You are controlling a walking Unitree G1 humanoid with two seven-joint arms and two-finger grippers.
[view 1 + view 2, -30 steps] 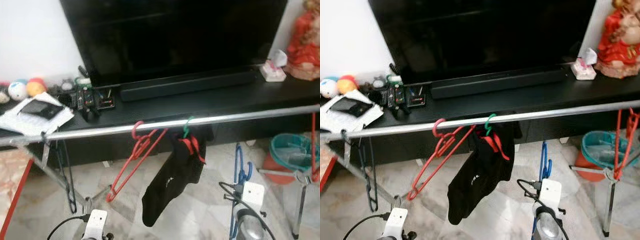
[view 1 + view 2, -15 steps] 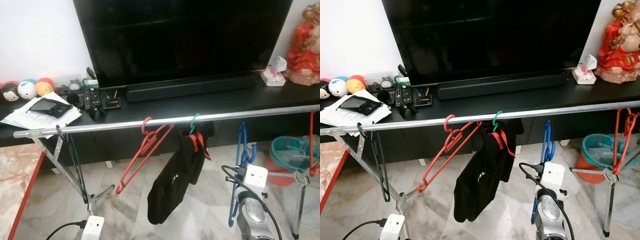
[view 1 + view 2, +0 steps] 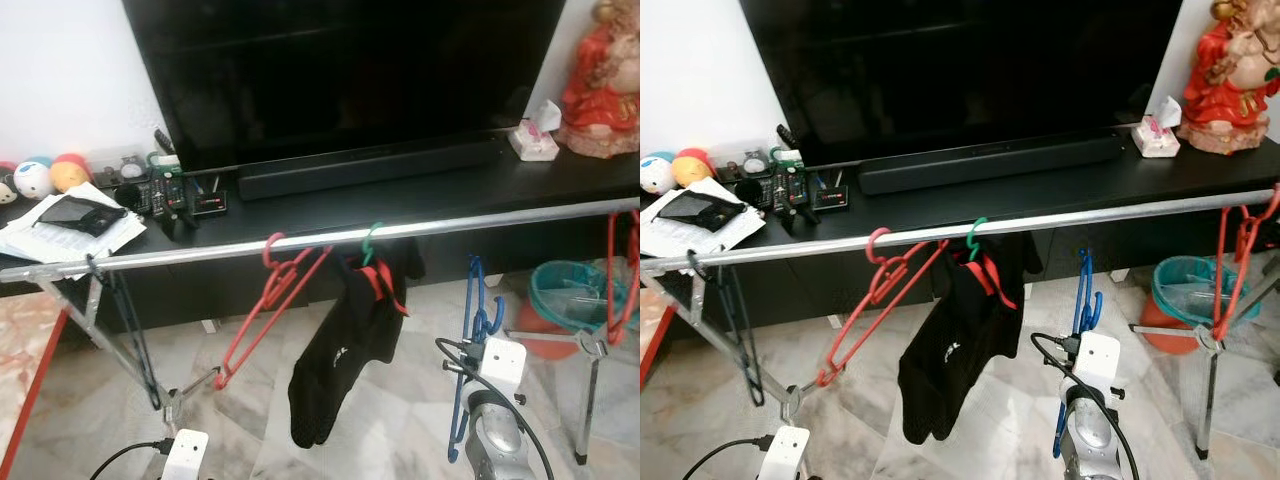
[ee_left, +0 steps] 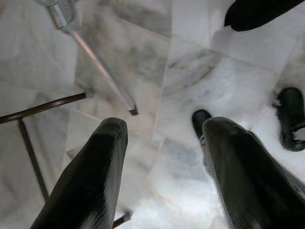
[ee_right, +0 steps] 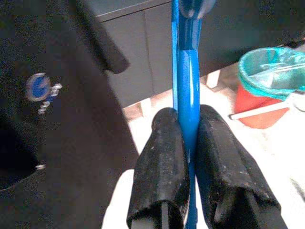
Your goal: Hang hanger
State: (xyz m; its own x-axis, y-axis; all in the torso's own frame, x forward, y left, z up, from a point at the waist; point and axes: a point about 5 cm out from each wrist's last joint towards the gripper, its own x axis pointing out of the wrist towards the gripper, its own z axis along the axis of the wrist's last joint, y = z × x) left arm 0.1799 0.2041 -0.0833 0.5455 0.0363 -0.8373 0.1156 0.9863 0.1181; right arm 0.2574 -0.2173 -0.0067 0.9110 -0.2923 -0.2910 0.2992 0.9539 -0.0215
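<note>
Blue hanger stands clamped between the two black fingers of the right gripper; the right wrist view shows the pads pressed flat on either side of its bar, a grip the head views leave too small to judge. From the head, the blue hanger runs upright, its long axis near vertical, hook end up and just below the silver rail, not over it. The right arm reaches up and forward beneath the rail, to the right of the black garment on its green-hooked hanger and the empty red hanger. The left gripper hangs low, jaws wide apart over the marble floor with nothing between them.
</note>
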